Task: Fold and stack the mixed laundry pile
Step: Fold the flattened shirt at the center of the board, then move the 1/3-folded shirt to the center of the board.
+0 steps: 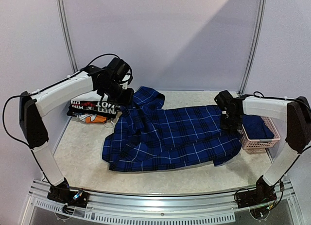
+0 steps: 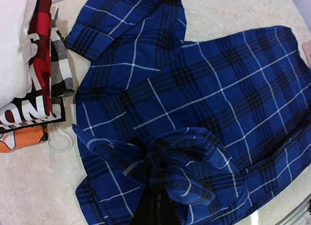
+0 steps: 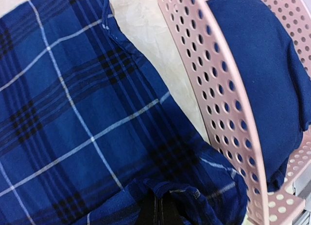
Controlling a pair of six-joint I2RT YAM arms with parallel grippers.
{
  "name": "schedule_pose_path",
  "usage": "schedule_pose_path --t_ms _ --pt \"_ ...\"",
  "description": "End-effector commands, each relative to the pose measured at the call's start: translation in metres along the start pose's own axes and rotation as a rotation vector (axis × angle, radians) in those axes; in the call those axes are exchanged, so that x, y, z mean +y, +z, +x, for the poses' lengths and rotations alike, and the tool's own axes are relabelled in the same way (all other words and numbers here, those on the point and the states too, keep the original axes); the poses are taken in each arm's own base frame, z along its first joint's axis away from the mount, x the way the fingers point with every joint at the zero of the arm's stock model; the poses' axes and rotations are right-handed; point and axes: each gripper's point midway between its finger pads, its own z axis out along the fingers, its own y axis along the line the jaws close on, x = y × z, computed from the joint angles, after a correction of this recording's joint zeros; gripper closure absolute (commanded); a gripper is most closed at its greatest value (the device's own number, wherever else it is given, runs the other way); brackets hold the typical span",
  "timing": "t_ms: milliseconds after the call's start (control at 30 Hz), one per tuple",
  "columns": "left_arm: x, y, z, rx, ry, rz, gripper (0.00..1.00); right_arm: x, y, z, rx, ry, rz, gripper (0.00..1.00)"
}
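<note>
Top external view: the bench [image 1: 146, 179] carries the dark-blue plaid shirt [image 1: 170, 137] spread across its middle, rumpled, reaching from near the left edge almost to the right edge. One part of it is raised toward the far-left corner.

At the right edge stands a pink lattice basket [image 1: 270, 143]. The navy T-shirt [image 1: 256, 127] lies folded inside it, and only a plain navy face shows. The right wrist view cuts off the basket's far wall.

Against the left edge, toward the far side, sits a stack of folded garments [image 1: 92, 111], black, white and orange. It bears large red and white block letters. They are cropped by folds and by the left arm, so no whole word or brand can be read.

The left gripper [image 1: 127, 96] is clenched on the shirt's raised far-left part. In the left wrist view the bunched plaid wraps over its dark fingers and hides most of them. The right gripper [image 1: 228, 125] is clenched on the shirt's right edge, just beside the basket. Its fingers are likewise largely buried in cloth at the bottom of its wrist view.
</note>
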Motion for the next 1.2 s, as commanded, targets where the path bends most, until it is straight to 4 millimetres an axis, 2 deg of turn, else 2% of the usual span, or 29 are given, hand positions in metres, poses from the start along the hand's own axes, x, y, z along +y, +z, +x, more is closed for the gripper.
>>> schedule_pose_path --t_ms 0,33,100,167,200,300,333,433,500,533,600,733,833,933,1067,1167 --pt "0.015 0.018 0.001 0.039 -0.004 -0.072 1.00 0.002 0.016 -0.009 0.006 -0.040 0.060 0.99" --pt "0.017 0.023 -0.001 0.033 -0.007 -0.083 0.98 0.002 0.021 -0.007 0.016 -0.051 0.076 0.98" --pt "0.027 0.028 -0.002 0.029 -0.015 -0.148 0.83 0.004 0.028 -0.004 0.037 -0.069 0.090 0.94" --pt "0.034 0.026 0.002 0.025 -0.015 -0.199 0.56 0.007 0.031 -0.002 0.051 -0.080 0.091 0.90" --pt "0.035 0.023 0.004 0.013 -0.011 -0.215 0.45 0.009 0.031 -0.002 0.057 -0.082 0.080 0.88" --pt "0.038 0.001 0.013 -0.043 -0.011 -0.247 0.11 0.018 0.022 -0.008 0.051 -0.082 0.014 0.81" --pt "0.039 -0.007 0.018 -0.058 -0.020 -0.250 0.06 0.022 0.018 -0.009 0.051 -0.083 -0.017 0.79" --pt "0.043 -0.027 0.044 -0.083 -0.030 -0.263 0.01 0.030 0.001 -0.014 0.039 -0.085 -0.091 0.69" --pt "0.050 -0.036 0.071 -0.079 -0.047 -0.270 0.01 0.033 -0.009 -0.015 0.023 -0.093 -0.122 0.57" --pt "0.053 -0.038 0.083 -0.076 -0.061 -0.267 0.03 0.034 -0.016 -0.017 0.011 -0.095 -0.139 0.49" --pt "0.054 -0.040 0.107 -0.074 -0.082 -0.238 0.11 0.038 -0.029 -0.017 -0.008 -0.111 -0.165 0.42" --pt "0.044 -0.029 0.154 -0.028 -0.106 -0.124 0.23 0.047 -0.057 -0.013 -0.062 -0.146 -0.202 0.27" --pt "0.027 -0.014 0.181 0.040 -0.086 -0.028 0.36 0.050 -0.077 -0.010 -0.108 -0.157 -0.224 0.22" --pt "0.026 0.000 0.203 0.100 -0.071 -0.018 0.45 0.061 -0.095 0.000 -0.140 -0.167 -0.281 0.21" --pt "0.026 0.015 0.222 0.155 -0.060 -0.008 0.52 0.086 -0.111 0.020 -0.146 -0.204 -0.409 0.21" --pt "0.023 0.026 0.235 0.187 -0.059 0.015 0.54 0.103 -0.113 0.032 -0.136 -0.229 -0.484 0.21"
